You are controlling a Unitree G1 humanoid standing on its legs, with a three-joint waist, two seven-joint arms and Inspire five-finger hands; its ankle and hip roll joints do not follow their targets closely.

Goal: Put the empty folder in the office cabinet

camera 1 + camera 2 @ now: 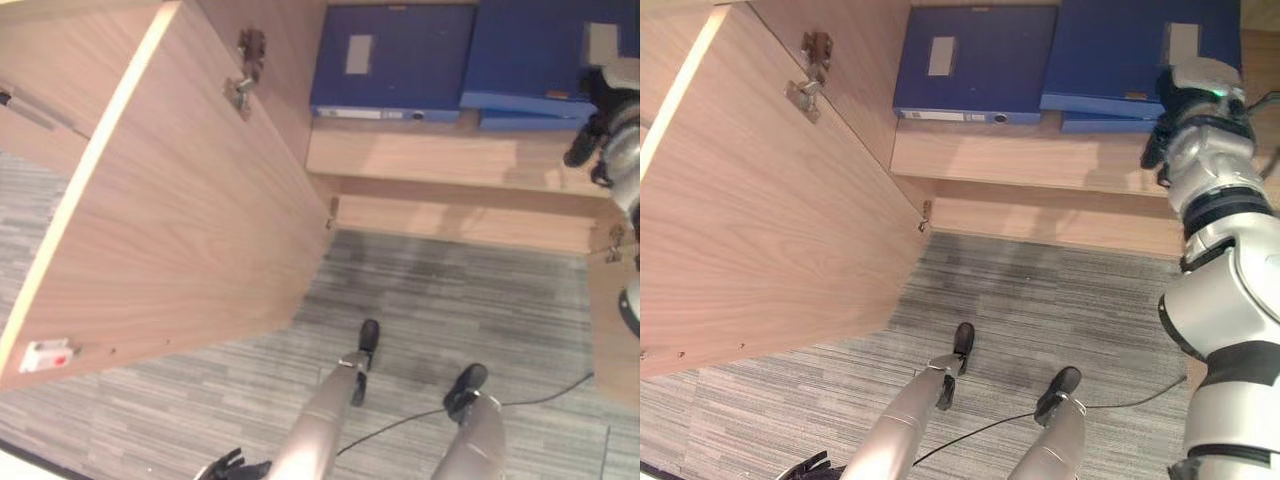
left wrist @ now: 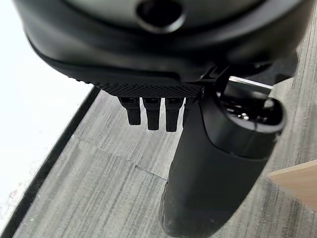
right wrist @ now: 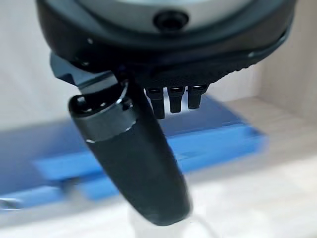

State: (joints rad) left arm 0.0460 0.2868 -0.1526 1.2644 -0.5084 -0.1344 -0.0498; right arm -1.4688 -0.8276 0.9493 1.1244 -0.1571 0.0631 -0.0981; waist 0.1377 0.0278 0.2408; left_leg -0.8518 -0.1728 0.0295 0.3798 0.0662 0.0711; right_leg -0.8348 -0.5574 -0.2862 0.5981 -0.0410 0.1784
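Note:
Blue folders lie flat on the cabinet shelf [image 1: 440,160]. One folder [image 1: 390,60] with a grey label lies on the left, and a stack of two folders [image 1: 1120,55] lies on the right. My right hand [image 1: 1162,135] is raised at the shelf's front edge, at the stack's front right corner. In the right wrist view its fingers [image 3: 171,99] and thumb are straight and hold nothing, with a blue folder [image 3: 213,141] past them. My left hand [image 1: 230,468] hangs low over the carpet, open and holding nothing.
The cabinet's wooden door [image 1: 170,220] stands wide open on the left and takes up much of that side. Its hinges [image 1: 245,70] sit by the cabinet wall. A second cabinet edge [image 1: 612,320] shows at the right. Grey striped carpet [image 1: 450,300] lies in front.

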